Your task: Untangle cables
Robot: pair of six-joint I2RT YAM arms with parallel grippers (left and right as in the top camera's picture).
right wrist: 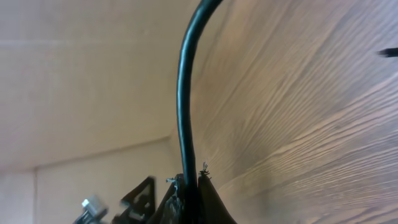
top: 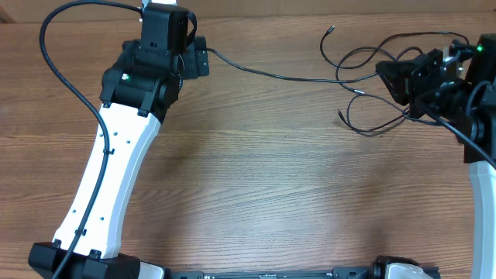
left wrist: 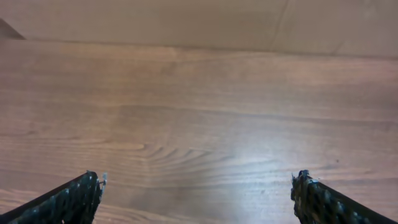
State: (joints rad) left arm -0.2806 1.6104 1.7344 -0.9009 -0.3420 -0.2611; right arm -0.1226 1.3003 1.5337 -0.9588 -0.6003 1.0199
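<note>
- Your left gripper [left wrist: 198,185] sits far left above the bare table [left wrist: 199,93], jaws released wide, gripping nothing.
- The cables [top: 345,80] lie tangled far right, one strand trailing left.
- Your right gripper [right wrist: 188,183] is clenched on one of them.

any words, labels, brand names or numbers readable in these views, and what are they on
None: no readable text in any view.
The cables, the wooden table, the left pincer and the right pincer carry no words, labels or numbers.
The only sign-like marks are the left arm's green light and the right arm's green light.
</note>
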